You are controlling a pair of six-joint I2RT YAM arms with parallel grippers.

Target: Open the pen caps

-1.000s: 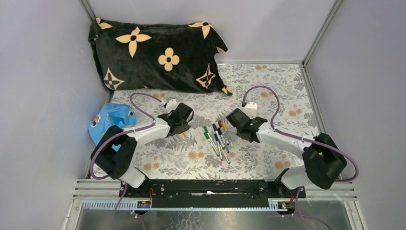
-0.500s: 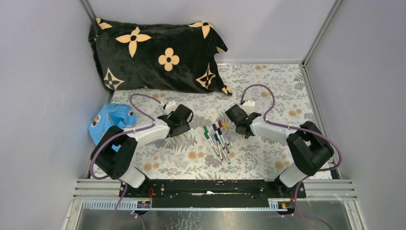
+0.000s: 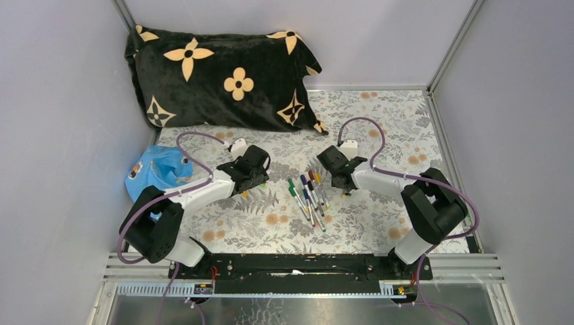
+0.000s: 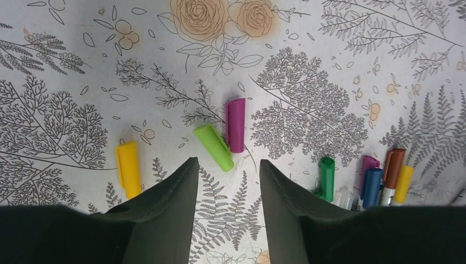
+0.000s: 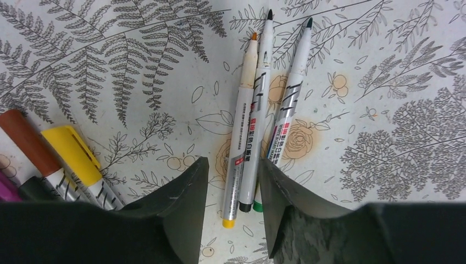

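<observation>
In the left wrist view three loose pen caps lie on the floral cloth: yellow (image 4: 128,168), green (image 4: 214,147) and purple (image 4: 236,124). My left gripper (image 4: 225,162) is open and empty just short of the green cap. Several capped pens (image 4: 372,186) lie at its right. In the right wrist view three uncapped pens (image 5: 250,126) lie side by side, their butt ends between the open fingers of my right gripper (image 5: 231,161), which holds nothing. Two capped pens, brown (image 5: 27,142) and yellow (image 5: 74,154), lie to the left. From above, the pen cluster (image 3: 308,196) lies between the left gripper (image 3: 254,179) and the right gripper (image 3: 343,181).
A black pillow with tan flowers (image 3: 216,78) lies at the back left. A blue crumpled bag (image 3: 156,169) sits at the left wall. Grey walls close in the left, back and right. The metal rail (image 3: 291,264) runs along the near edge.
The right arm has folded in, its elbow moving left and its gripper shifting slightly farther back. The left arm's elbow has dropped toward the near left; its gripper has barely moved.
</observation>
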